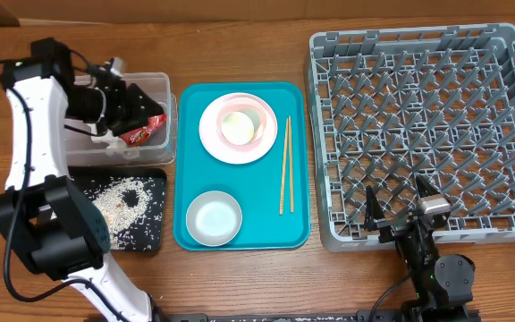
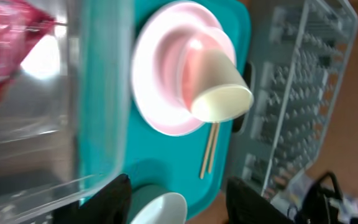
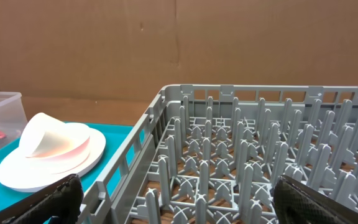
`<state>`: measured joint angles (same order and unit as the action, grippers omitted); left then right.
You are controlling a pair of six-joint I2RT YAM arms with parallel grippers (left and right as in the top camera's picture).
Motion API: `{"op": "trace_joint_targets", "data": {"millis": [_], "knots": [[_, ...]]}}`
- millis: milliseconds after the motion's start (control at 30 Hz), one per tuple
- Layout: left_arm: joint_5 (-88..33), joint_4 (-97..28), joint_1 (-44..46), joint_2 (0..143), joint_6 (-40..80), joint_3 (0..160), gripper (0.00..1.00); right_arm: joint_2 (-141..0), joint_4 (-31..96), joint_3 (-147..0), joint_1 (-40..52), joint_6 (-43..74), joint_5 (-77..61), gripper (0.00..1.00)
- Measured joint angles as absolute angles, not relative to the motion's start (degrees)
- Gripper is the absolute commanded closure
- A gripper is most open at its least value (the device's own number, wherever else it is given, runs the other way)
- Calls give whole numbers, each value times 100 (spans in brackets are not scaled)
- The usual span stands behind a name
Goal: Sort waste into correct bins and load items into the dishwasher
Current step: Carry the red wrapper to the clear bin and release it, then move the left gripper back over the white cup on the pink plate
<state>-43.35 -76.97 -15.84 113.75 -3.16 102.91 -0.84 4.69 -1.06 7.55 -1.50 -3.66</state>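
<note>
Overhead, the left tool (image 1: 146,105) is hanging over the clear tub (image 1: 164,85) at the desk's (image 1: 240,45) left rear. Its fingers are standing apart, with nothing between them. The red wrapper (image 1: 143,134) is lying inside the tub, just beside the fingertips on the near side and free of them. A white lump half hidden under the arm may be the tissue, though it is too covered to be sure. From the left wrist camera the wrapper (image 2: 5,37) is showing as a red blur through the tub wall, off to the side of the two dark fingers (image 2: 114,199).

Just in front of the tub, the black tray (image 1: 146,243) is carrying loose whitish grains (image 1: 123,201). Between the tub and the dish rack (image 1: 427,116), the teal tray (image 1: 195,170) is holding the pink plate (image 1: 213,134), with the pink bowl (image 2: 207,68) upright on it and a cup tipped over in the bowl. The white bowl (image 1: 214,217) is sitting near the tray's front edge, and the two chopsticks (image 1: 285,165) are lying side by side along its right rim.

The right tool (image 1: 399,204) is waiting at the rack's near edge, spread wide and gripping nothing, well apart from every dish. No dishes are showing among the rack's grey pegs.

The desk is showing brown wood grain, and a plain brown board (image 3: 166,43) is standing behind it.
</note>
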Motion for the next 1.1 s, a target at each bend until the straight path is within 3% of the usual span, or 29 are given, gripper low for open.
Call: {"op": "trace_joint_targets", "data": {"millis": [67,200,333,433,700,1100], "knots": [[-4462,-7745,-1413,11375,-403,10291,66,-84,473,-106,755,-145,-362,0],[-4574,-7749,-919,11375,-489,10291,68,-84,473,-106,755,-143,-362,0],[-4611,-7472,-349,11375,-458,10291,69,-84,475,-106,755,-148,-362,0],[-4493,-7091,84,11375,-196,10291,62,-84,471,-106,755,-145,-360,0],[-2950,-6313,1114,11375,1424,10291,58,-84,475,-106,755,-148,-364,0],[-904,-5948,1942,11375,2755,10291,59,-84,475,-106,755,-148,-362,0]]}}
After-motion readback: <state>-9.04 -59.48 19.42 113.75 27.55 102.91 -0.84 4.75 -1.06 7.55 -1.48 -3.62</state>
